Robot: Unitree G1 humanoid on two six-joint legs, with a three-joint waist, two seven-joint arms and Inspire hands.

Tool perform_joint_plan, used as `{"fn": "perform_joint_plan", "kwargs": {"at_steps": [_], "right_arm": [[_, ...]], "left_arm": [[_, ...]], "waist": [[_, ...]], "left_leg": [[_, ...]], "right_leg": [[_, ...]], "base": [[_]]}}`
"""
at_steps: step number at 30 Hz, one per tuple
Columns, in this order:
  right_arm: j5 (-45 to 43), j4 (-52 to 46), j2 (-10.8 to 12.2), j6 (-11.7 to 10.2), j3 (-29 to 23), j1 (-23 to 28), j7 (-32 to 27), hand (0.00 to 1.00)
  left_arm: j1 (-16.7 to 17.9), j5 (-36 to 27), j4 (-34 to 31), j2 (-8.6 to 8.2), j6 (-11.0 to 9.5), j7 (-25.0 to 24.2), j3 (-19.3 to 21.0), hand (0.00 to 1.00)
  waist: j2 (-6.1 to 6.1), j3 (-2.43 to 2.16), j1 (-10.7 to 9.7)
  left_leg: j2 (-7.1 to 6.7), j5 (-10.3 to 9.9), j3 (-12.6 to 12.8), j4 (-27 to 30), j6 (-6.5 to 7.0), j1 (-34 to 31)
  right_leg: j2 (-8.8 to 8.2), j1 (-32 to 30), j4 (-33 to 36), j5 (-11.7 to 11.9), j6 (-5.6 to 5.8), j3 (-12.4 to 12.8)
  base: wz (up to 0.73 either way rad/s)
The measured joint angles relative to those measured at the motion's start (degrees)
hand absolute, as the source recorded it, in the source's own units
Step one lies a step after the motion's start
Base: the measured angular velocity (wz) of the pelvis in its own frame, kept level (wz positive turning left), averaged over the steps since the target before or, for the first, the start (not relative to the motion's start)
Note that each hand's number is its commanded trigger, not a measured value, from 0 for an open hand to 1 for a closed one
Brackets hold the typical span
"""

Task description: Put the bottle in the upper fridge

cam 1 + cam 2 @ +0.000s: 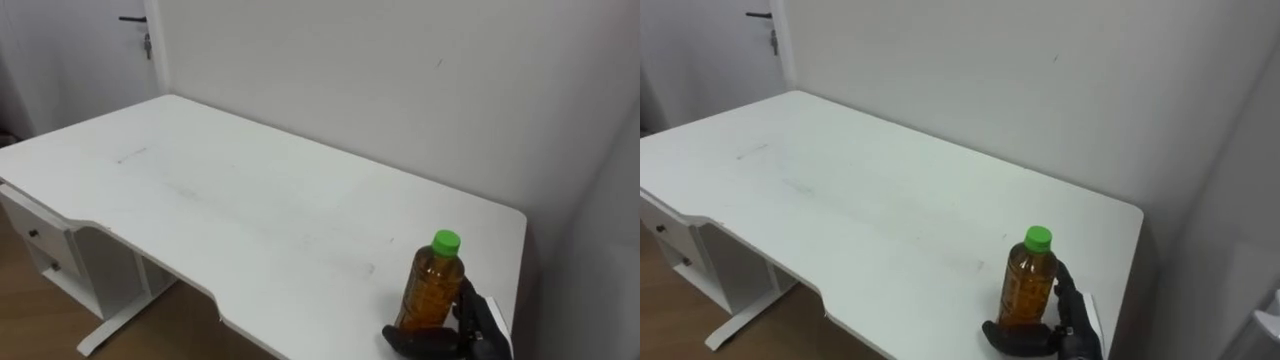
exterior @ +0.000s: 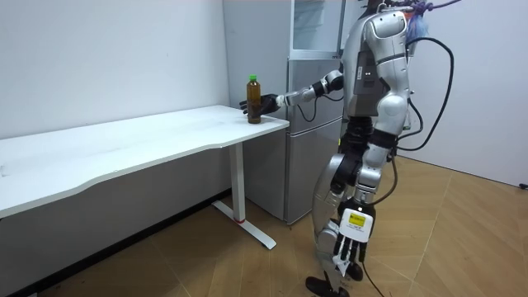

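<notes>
Nearest you, low at the right, your right hand [image 1: 478, 325] is cut off by the lower edge of the eye views. What does show is dark fingers behind the bottle [image 1: 432, 290] and the thumb curled across its front, so the hand is clamped on the bottle. That thumb hides the bottle's foot, so you cannot tell whether it rests fully on the table [image 1: 250, 210]. From the left: a door handle [image 1: 133, 19] sits in the far upper corner. A white drawer unit [image 1: 45, 245] is half hidden under the table's left front edge. Then comes the long white top. The bottle stands upright near the table's right front corner, close to the front edge. It is clear plastic, full of amber liquid almost to the neck, with a bright green cap; no label can be made out. In the room view you stand at that end of the table, beside the grey fridge [image 2: 309, 124], whose top runs off the upper edge. Your left hand [image 2: 346, 252] hangs at your side, fingers loose and straight.
</notes>
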Motion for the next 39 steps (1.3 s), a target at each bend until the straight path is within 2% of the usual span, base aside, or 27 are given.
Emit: {"fn": "perform_joint_plan", "kwargs": {"at_steps": [3, 9, 16, 23, 32, 39], "right_arm": [[0.1, 0.0, 0.0, -0.8, 0.0, 0.0, -0.3, 0.00], [0.1, 0.2, 0.0, -1.0, -0.1, -1.0, -0.5, 0.00], [2.5, 3.6, 0.1, -1.5, -0.1, -3.7, 0.8, 0.00], [2.2, 4.3, 0.9, -1.5, -0.2, -5.6, 0.5, 0.00], [2.7, 4.3, 1.2, -1.5, -0.2, -6.6, -0.7, 0.00], [3.8, 4.3, 1.5, -1.5, -0.2, -7.1, -2.2, 0.00]], "left_arm": [[-0.1, -0.4, 0.0, 0.04, -0.1, 0.2, 0.0, 0.00], [0.0, -1.0, 0.0, 0.08, -0.2, 0.9, 0.1, 0.00], [-0.1, -1.1, 0.2, -0.08, -0.2, 2.1, 0.0, 0.00], [0.1, -1.2, 0.2, -0.30, -0.2, 2.3, 0.0, 0.00], [0.1, -2.3, 0.0, -0.42, -0.7, 3.5, -0.1, 0.00], [0.2, -3.6, 0.3, -0.41, -1.6, 3.9, -2.3, 0.00]], "waist": [[0.32, 0.21, 0.0], [0.56, 0.36, 0.0], [0.45, 0.37, 0.1], [-0.12, 0.03, 0.1], [-0.12, 0.04, 0.2], [-0.27, 0.48, 0.5]], "left_leg": [[0.00, 0.0, 0.0, 0.1, 0.01, -0.2], [-0.01, 0.1, -0.1, 0.0, 0.00, -0.8], [-0.24, 0.9, 0.2, -1.2, 0.11, -0.8], [-0.20, 1.3, 0.6, -1.7, 0.08, -1.6], [-0.15, 1.3, 0.5, -1.9, 0.07, -1.7], [-0.13, 1.3, 0.4, -2.0, 0.06, -1.6]], "right_leg": [[0.03, 0.0, 0.0, 0.2, -0.01, -0.3], [-0.08, -1.1, 0.5, 0.2, -0.08, -0.2], [-0.52, -1.9, 0.9, 0.2, -0.08, -0.2], [-0.58, -3.2, 0.9, 0.2, -0.15, 0.4], [-0.52, -3.3, 1.0, 0.3, -0.24, 0.3], [-0.57, -3.3, 1.3, 0.3, -0.24, 0.2]], "base": [[0.00], [-0.01], [-0.01], [-0.04], [0.00], [0.00]]}}
